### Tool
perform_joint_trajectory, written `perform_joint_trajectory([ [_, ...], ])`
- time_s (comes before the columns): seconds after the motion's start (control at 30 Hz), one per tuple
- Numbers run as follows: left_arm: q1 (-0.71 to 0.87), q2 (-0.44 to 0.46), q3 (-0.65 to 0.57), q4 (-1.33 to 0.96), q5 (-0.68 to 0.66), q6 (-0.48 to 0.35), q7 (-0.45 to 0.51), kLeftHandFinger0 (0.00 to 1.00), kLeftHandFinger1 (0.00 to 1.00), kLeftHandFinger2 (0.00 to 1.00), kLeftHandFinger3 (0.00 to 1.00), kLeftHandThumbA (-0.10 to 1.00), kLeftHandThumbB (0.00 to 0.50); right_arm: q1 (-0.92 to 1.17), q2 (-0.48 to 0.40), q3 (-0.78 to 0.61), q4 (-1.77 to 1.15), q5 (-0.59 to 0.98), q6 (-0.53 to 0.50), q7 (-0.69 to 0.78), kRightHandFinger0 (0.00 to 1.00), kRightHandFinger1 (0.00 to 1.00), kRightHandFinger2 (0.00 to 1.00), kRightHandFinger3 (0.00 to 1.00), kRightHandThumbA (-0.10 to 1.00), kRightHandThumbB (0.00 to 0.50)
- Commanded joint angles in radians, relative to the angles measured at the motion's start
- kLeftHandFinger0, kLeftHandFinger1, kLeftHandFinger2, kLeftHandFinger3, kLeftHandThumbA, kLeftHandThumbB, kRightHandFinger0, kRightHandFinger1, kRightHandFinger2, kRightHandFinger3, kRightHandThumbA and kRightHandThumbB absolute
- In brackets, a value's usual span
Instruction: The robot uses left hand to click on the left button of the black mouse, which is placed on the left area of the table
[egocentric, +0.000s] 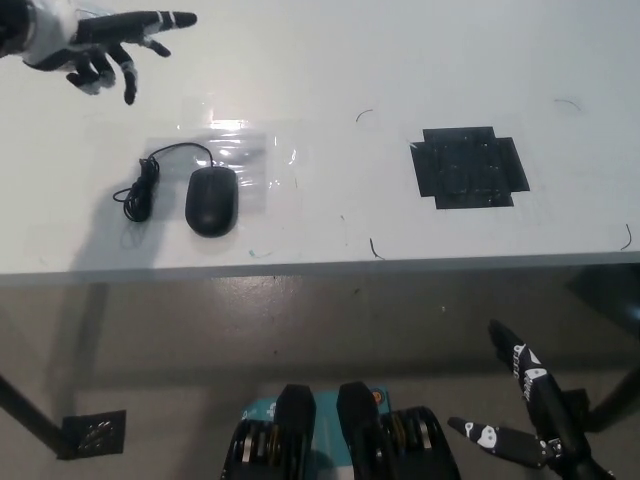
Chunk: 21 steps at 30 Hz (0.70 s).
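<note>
Right hand (535, 405) hangs below the table edge at 5 o'clock, idle, fingers apart, empty. Black mouse (212, 200) on the table (330, 60) at 9 o'clock, long axis 12-to-6, cable (150, 180) end at 12. Left hand (95, 45) hovers at 11 o'clock, spread, holding nothing, one finger extended. Risk: descending off-axis, it hits the right button or shoves the mouse.

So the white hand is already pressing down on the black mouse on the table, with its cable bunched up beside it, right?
Not quite. In the head view the white left hand is up near the far left corner, fingers spread, well apart from the black mouse and not touching it. The rest holds: the mouse lies on the table with its cable bunched up beside it.
</note>
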Motion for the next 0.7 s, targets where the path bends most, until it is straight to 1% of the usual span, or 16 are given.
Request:
perform_joint_trajectory([
  [0.0,-0.080,-0.006,-0.017,0.005,0.087,-0.006,-0.096,0.00,0.00,0.23,1.00,1.00,0.378,-0.016,-0.013,-0.009,-0.038,0.010,-0.027,0.013,1.00,1.00,1.00,1.00,1.00,0.172],
  [0.07,-0.084,-0.016,-0.014,0.006,0.090,-0.010,-0.119,0.00,0.00,0.21,1.00,1.00,0.342,-0.018,-0.015,-0.009,-0.041,0.011,-0.022,0.015,1.00,1.00,1.00,1.00,1.00,0.175],
  [0.13,-0.086,-0.020,-0.008,0.002,0.091,-0.005,-0.137,0.03,0.00,0.18,1.00,1.00,0.335,-0.020,-0.016,-0.008,-0.043,0.007,-0.019,0.014,1.00,1.00,1.00,1.00,1.00,0.171],
  [0.17,-0.093,-0.026,-0.025,0.001,0.106,-0.012,-0.164,0.23,0.14,0.25,1.00,1.00,0.358,-0.021,-0.017,-0.006,-0.045,0.007,-0.016,0.016,1.00,1.00,1.00,1.00,1.00,0.170],
  [0.2,-0.097,-0.029,-0.029,0.010,0.111,-0.015,-0.179,0.31,0.20,0.29,1.00,1.00,0.364,-0.021,-0.017,-0.006,-0.047,0.007,-0.013,0.017,1.00,1.00,1.00,1.00,1.00,0.171],
  [0.23,-0.099,-0.038,-0.033,0.029,0.112,-0.025,-0.196,0.48,0.34,0.38,1.00,1.00,0.408,-0.021,-0.016,-0.006,-0.049,0.006,-0.012,0.016,1.00,1.00,1.00,1.00,1.00,0.169],
  [0.27,-0.093,-0.046,-0.029,0.034,0.112,-0.018,-0.203,0.38,0.24,0.30,1.00,1.00,0.404,-0.021,-0.017,-0.007,-0.051,0.011,-0.010,0.018,1.00,1.00,1.00,1.00,1.00,0.172],
  [0.3,-0.092,-0.053,-0.021,0.046,0.110,-0.009,-0.203,0.20,0.05,0.14,1.00,1.00,0.403,-0.021,-0.018,-0.007,-0.053,0.010,-0.009,0.018,1.00,1.00,1.00,1.00,1.00,0.171],
  [0.33,-0.080,-0.066,0.000,0.063,0.101,0.009,-0.185,0.01,0.00,0.01,1.00,1.00,0.398,-0.024,-0.020,-0.005,-0.052,0.005,-0.013,0.019,1.00,1.00,1.00,1.00,1.00,0.162],
  [0.37,-0.079,-0.068,0.003,0.064,0.103,0.009,-0.185,0.00,0.00,0.00,1.00,1.00,0.388,-0.024,-0.020,-0.006,-0.052,0.005,-0.014,0.019,1.00,1.00,1.00,1.00,1.00,0.161],
  [0.43,-0.036,-0.071,0.031,0.026,0.109,-0.013,-0.127,0.00,0.00,0.02,1.00,1.00,0.309,-0.027,-0.022,-0.005,-0.048,0.004,-0.022,0.021,1.00,1.00,1.00,1.00,1.00,0.154],
  [0.47,-0.032,-0.072,0.035,0.026,0.112,-0.019,-0.126,0.00,0.00,0.03,1.00,1.00,0.300,-0.027,-0.022,-0.005,-0.048,0.005,-0.022,0.022,1.00,1.00,1.00,1.00,1.00,0.154],
  [0.5,-0.022,-0.074,0.029,0.026,0.130,-0.043,-0.120,0.00,0.04,0.16,1.00,1.00,0.287,-0.026,-0.023,-0.005,-0.051,0.004,-0.016,0.023,1.00,1.00,1.00,1.00,1.00,0.161],
  [0.6,-0.018,-0.083,0.019,0.041,0.167,-0.053,-0.118,0.00,0.07,0.29,1.00,1.00,0.268,-0.028,-0.023,-0.007,-0.057,0.005,-0.007,0.023,1.00,1.00,1.00,1.00,1.00,0.164],
  [0.63,-0.015,-0.085,0.015,0.050,0.174,-0.069,-0.120,0.00,0.05,0.29,1.00,1.00,0.252,-0.028,-0.024,-0.007,-0.056,0.005,-0.011,0.023,1.00,1.00,1.00,1.00,1.00,0.156],
  [0.67,-0.014,-0.087,0.010,0.055,0.181,-0.070,-0.123,0.00,0.00,0.22,1.00,1.00,0.256,-0.028,-0.024,-0.007,-0.056,0.005,-0.012,0.023,1.00,1.00,1.00,1.00,1.00,0.156],
])
